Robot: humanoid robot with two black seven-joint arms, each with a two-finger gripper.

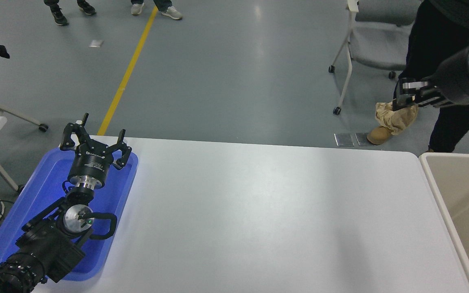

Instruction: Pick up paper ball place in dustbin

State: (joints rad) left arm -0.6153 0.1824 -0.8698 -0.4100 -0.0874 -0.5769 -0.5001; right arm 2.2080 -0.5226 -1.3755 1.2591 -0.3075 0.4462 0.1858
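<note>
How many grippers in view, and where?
2. The left gripper is parked, open, over the blue tray at the lower left. The right gripper is at the upper right, beyond the table's far edge, shut on the paper ball.

surface: white table (pixel 259 211) | on it: blue tray (pixel 35 203) at left end | dustbin (pixel 430 171) abuts right end

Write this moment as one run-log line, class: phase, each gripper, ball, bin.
phase: carry | right gripper: shut on paper ball, raised beyond table's far edge | left gripper: open, parked over blue tray | dustbin: at right, ball not in
</note>
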